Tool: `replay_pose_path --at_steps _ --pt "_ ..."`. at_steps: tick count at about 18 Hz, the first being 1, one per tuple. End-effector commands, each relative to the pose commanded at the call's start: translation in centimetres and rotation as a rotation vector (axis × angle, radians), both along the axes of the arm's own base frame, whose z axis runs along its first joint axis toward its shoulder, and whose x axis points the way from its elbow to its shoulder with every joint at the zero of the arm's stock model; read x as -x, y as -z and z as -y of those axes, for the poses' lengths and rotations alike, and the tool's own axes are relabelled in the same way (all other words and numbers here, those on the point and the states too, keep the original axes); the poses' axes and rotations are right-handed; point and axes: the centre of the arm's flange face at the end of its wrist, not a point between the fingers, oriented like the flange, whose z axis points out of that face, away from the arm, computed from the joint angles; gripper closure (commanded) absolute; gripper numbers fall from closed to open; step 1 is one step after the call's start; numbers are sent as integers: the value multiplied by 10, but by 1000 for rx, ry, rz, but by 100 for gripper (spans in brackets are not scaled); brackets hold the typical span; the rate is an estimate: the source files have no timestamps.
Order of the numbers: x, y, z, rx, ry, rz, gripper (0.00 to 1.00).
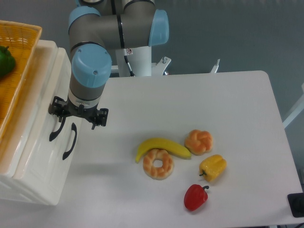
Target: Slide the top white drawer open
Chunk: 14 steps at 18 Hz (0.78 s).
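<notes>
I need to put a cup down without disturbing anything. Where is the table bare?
Bare: the far right stretch behind the knotted orange bun, and the near-left strip between the white cabinet and ring-shaped bread. Crowded: around the yellow banana, yellow pepper, red pepper.

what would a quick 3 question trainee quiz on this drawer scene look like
1. True or false: the top white drawer is pulled fully open.
2. Which item lies nearest the table's front edge? A) banana B) red pepper C) yellow pepper
3. Fill in: the gripper hangs right beside the drawers' black ____.

Key
1. False: both drawer fronts sit about level, so it looks shut or barely moved.
2. B.
3. Handles; the upper handle is partly hidden behind the gripper, so a grasp cannot be confirmed. The lower handle is in plain view.
</notes>
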Motion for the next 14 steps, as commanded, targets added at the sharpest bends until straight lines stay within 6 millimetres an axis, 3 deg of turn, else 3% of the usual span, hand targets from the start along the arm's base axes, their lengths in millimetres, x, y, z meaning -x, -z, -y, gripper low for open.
replay_pose_path --at_steps 14 --pt "1 2 1 1 4 -11 0"
